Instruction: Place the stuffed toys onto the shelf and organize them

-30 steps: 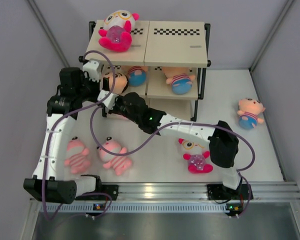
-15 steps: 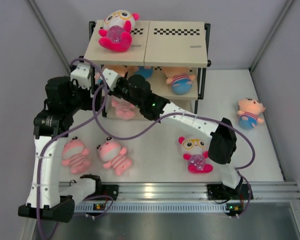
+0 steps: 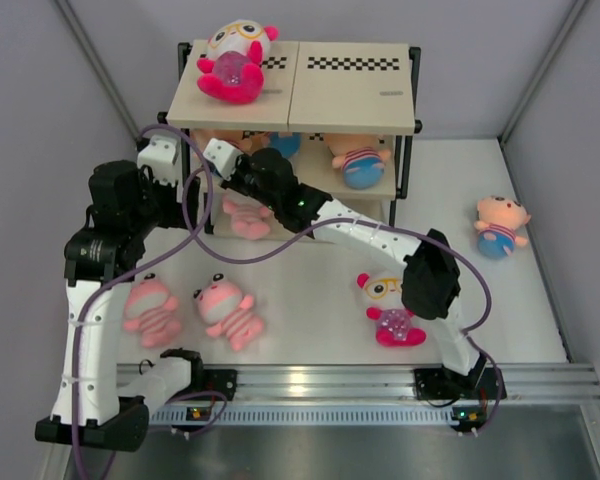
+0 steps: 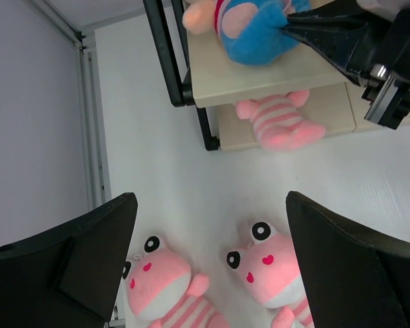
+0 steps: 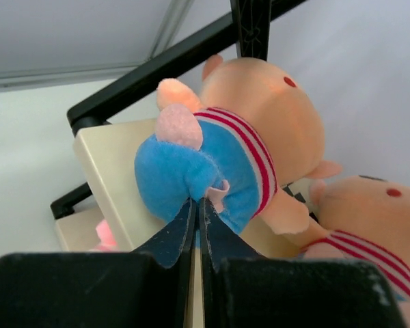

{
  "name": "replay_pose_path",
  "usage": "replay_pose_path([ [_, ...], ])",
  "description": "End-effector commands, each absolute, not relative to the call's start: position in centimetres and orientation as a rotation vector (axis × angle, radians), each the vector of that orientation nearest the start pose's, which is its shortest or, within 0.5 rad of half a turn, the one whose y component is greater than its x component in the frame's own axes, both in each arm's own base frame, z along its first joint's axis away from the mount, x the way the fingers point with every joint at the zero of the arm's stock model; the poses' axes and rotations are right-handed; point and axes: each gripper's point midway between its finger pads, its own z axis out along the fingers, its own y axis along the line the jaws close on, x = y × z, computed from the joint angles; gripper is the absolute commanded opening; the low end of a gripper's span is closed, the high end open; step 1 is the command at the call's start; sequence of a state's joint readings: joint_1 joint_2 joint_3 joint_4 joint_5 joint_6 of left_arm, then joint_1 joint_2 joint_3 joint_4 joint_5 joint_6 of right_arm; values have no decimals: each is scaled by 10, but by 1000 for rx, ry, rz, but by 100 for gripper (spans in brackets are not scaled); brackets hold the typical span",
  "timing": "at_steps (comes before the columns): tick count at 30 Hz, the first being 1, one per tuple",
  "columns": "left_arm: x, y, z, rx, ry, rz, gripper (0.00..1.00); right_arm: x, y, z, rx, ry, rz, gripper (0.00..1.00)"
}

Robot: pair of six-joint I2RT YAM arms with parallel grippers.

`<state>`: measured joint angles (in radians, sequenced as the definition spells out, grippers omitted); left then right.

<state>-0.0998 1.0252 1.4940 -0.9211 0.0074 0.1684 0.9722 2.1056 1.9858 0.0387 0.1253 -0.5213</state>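
Right claw: right gripper (image 5: 197, 205) pressed almost together, pinching the peach toy (image 5: 246, 130) by its blue bottom.
Toy: on the shelf (image 3: 352, 98), middle board (11 o'clock, overhead view).
Left claw: left gripper (image 4: 208, 212) spread wide, holding nothing, above two pink striped toys (image 4: 160, 290).
Change: toy now deeper under the top board; left arm drawn back toward 9 o'clock.

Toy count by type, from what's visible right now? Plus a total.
White-and-magenta toys: 2
Peach toys: 4
Pink striped toys: 3
Total: 9 in view
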Motion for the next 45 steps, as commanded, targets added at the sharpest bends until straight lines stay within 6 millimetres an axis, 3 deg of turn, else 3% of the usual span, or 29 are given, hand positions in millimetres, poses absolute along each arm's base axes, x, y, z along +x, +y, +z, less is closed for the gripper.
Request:
replay_pose_path([
  [1,275,-14,356,272,2001,95,96,415,505,337,-908,1259,213,0],
  [7,274,-13,354,268,2005,99,97,431,504,338,-822,1282,165,0],
  [13,274,-13,348,269,2019,93,97,432,502,339,-796,1290,161,2],
  [14,273,-13,345,266,2025,95,98,432,502,339,-795,1291,162,6],
  [17,273,-13,341,266,2034,94,98,424,500,346,-801,1288,165,38],
  [18,272,-13,338,269,2040,91,98,416,503,340,-824,1291,160,52],
  [19,272,-13,335,271,2048,93,98,407,499,357,-808,1266,168,55],
  [21,272,-13,326,270,2069,93,97,392,499,355,-821,1265,173,63],
  [22,273,-14,322,273,2080,89,97,385,494,370,-807,1251,190,64],
  [24,273,-15,315,296,2094,82,96,378,487,368,-808,1268,192,65],
  [25,272,-16,314,308,2097,81,96,375,478,380,-793,1259,185,66],
  [32,270,-13,307,333,2106,108,96,385,440,371,-876,1303,-95,67],
  [37,268,-17,300,350,2118,80,96,395,415,359,-994,1308,-365,74],
  [43,269,-24,290,361,2145,31,95,410,404,346,-1060,1287,-569,77],
  [45,268,-25,283,365,2161,19,94,415,399,353,-1024,1279,-626,77],
])
